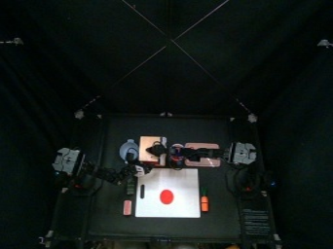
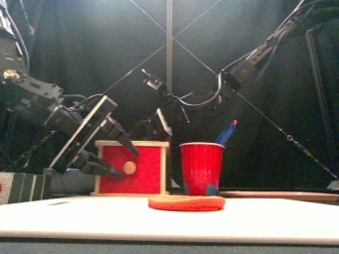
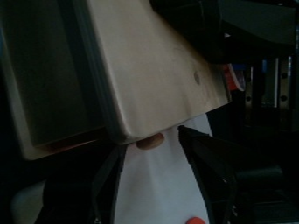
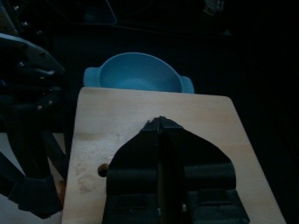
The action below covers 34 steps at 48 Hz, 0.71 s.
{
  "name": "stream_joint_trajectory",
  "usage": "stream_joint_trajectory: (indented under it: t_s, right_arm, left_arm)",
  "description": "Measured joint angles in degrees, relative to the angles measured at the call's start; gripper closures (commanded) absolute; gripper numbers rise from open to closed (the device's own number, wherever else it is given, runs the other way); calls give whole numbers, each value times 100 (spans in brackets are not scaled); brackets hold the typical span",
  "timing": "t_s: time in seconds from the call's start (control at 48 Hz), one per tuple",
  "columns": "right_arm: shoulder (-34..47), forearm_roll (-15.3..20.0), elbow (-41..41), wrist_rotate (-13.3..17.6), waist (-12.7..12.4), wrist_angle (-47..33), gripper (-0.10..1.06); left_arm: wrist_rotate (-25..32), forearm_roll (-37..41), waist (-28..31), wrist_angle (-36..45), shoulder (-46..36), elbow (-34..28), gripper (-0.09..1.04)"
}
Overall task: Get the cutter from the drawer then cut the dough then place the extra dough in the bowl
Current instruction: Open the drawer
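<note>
Your left gripper (image 3: 153, 154) has its jaws apart, with the drawer's small knob (image 3: 149, 143) between them but not yet pinched. The red drawer front (image 2: 149, 175) looks closed, so the cutter, presumably inside, is out of sight. Your right gripper (image 4: 162, 128), jaws together, bears on top of the wooden box (image 4: 212, 112), likely to stop it sliding when you pull. The bowl (image 4: 135, 72) sits just left of the box, and the dough (image 2: 185, 202) waits on the board (image 1: 184, 207).

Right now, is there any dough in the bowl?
No: the bowl is empty in the right wrist view, and the dough lies whole on the board.
</note>
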Motion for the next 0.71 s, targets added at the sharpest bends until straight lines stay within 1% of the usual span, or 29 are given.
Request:
stream_joint_trajectory:
  t_s: [0.271,0.312,0.438,0.5,0.708]
  right_arm:
    - [9,-9,0,9,18,0,95]
    - [9,-9,0,9,26,0,95]
    - [18,-9,-9,9,26,0,95]
    - [18,-9,-9,0,26,0,95]
    - [18,-9,-9,0,26,0,95]
  left_arm:
    - [0,9,53,0,176,-149,11]
    - [9,9,70,0,176,-149,13]
    - [18,18,97,0,185,-149,24]
    - [18,9,105,0,185,-141,27]
    - [18,18,79,35,185,-132,28]
